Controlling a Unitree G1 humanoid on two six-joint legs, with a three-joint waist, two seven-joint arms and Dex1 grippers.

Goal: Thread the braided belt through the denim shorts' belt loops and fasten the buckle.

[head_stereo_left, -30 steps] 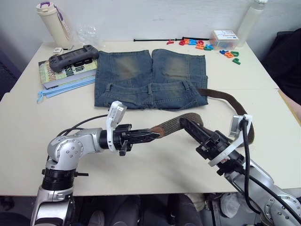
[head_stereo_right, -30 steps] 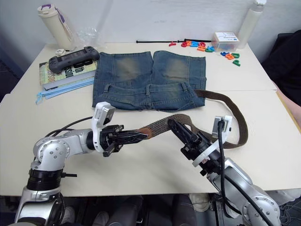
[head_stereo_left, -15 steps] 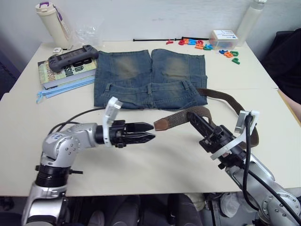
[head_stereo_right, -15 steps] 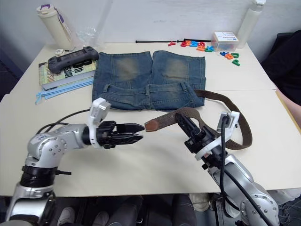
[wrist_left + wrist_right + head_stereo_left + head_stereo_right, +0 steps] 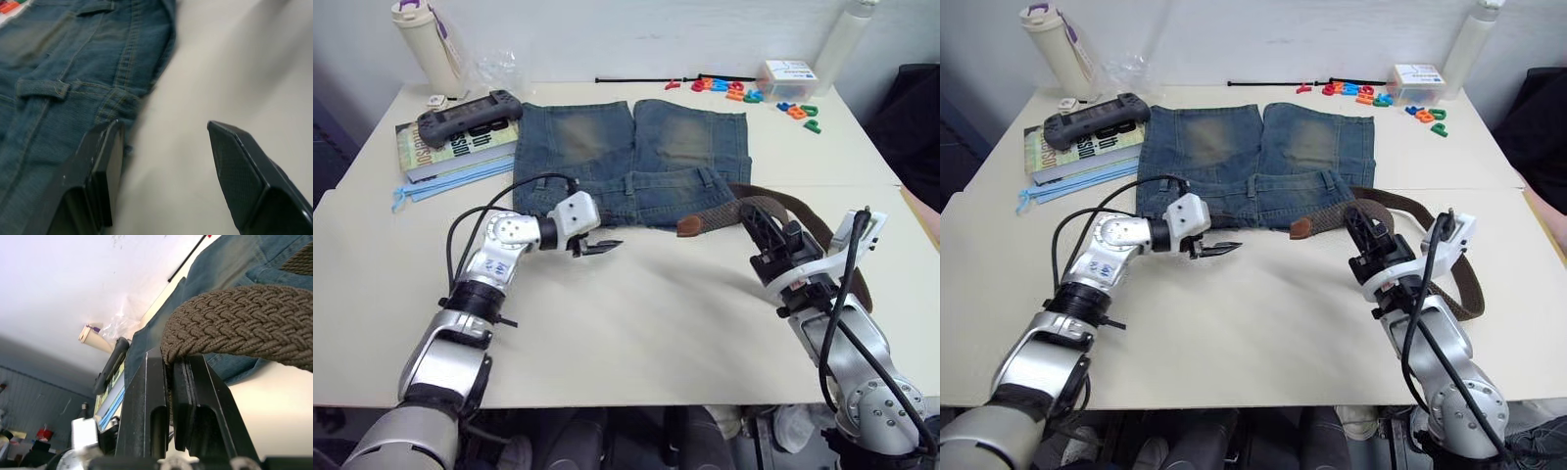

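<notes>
Head views. Table (image 5: 636, 323): pale top. Shorts (image 5: 631, 162): laid flat at the far middle, waistband edge toward me, legs pointing away. Belt (image 5: 803, 211): brown braid, running from my right gripper (image 5: 751, 209) in a loop off to the right of the shorts; its leather tip (image 5: 690, 226) is lifted just beside the shorts' near right corner. Buckle: cannot tell where it is. My right gripper is clamped on the belt a little behind the tip. My left gripper (image 5: 1219, 248) hovers low over the table just in front of the shorts' near edge, fingers apart, holding nothing. Far left: book (image 5: 445, 147) with a dark game controller (image 5: 470, 110) on it, a blue zip pouch (image 5: 450, 181) beneath, a cream bottle (image 5: 423, 44) behind. Far right: coloured letters (image 5: 744, 93), a small box (image 5: 785, 75), a white bottle (image 5: 847, 39).

Left wrist view. My two fingers (image 5: 105, 171) stand well spread with bare table between them. One finger lies at the hem of the shorts (image 5: 73, 73); a loop (image 5: 44, 88) shows on the denim beyond it. Nothing gripped.

Right wrist view. My fingers (image 5: 188, 396) are pressed together on the belt (image 5: 244, 320), the braid arching out over them. Shorts (image 5: 220, 269) lie beyond, with the controller (image 5: 110, 364) and bottle (image 5: 95, 338) farther off.
</notes>
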